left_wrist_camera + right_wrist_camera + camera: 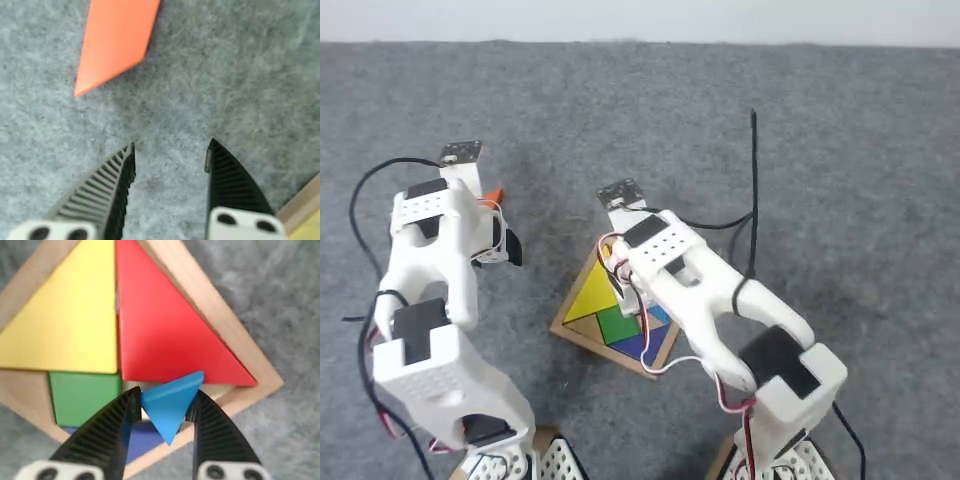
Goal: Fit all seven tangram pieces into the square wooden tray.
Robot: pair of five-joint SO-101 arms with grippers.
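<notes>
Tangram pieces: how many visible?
6: yellow, red, green and dark blue in the tray; light blue in the right hand; orange on the carpet. Others may be hidden.

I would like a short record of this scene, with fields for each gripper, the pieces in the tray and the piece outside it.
Right gripper: shut on a light blue triangle, over the square wooden tray
Left gripper: open, empty, over the grey carpet
In tray: large yellow triangle, large red triangle, green square, dark blue piece
Outside tray: orange flat piece lying on the carpet, ahead of the left gripper
Free space: bare tray floor beside the red triangle, next to the held triangle
</notes>
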